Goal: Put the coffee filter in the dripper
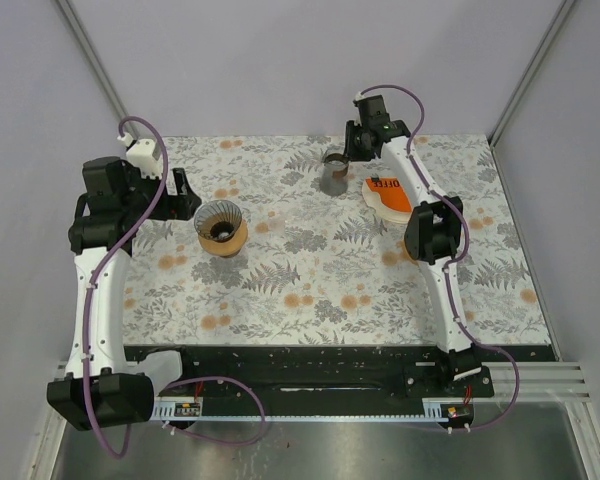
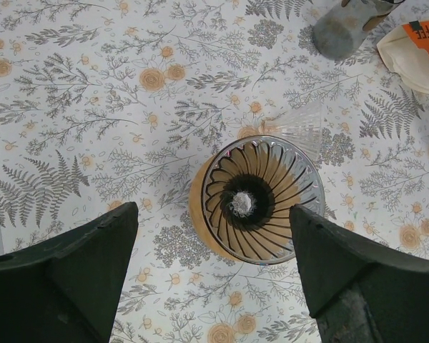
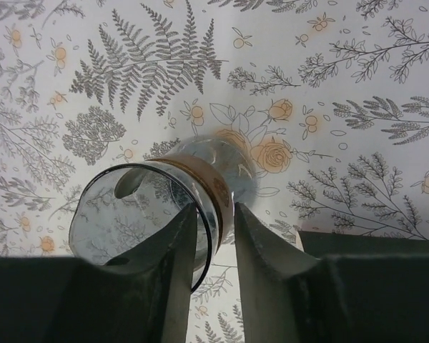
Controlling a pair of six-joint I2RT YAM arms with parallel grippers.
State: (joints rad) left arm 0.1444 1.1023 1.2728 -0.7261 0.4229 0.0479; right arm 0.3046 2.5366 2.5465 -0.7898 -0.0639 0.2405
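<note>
- Overhead, found the dripper (image 1: 221, 228) standing upright, mouth up, on the left half of the flower-patterned table (image 1: 310, 285).
- Saw, from the left wrist view, the spiral ribs of its glass cone in plain sight down to the dark hole at the centre, with a tan collar around the lower part.
- Noted the left gripper (image 2: 211, 211) hanging above the dripper with jaws spread wide, one dark finger (image 2: 71, 271) to each side of the cone, gripping nothing.
- Located the coffee filter (image 1: 388, 197) as a pale stack under an orange label, lying flat toward the far right of the table, just beside the right arm (image 1: 435, 235) and well apart from the dripper.
- Found a glass (image 1: 333, 177) standing just left of that stack, near the far edge.
- Caught the right gripper (image 3: 214, 209) astride the rim of the glass, one finger over the mouth and the other outside the wall.
- Judged its jaws narrowed but not clamped, with a sliver of table showing between the outer finger and the rim.
</note>
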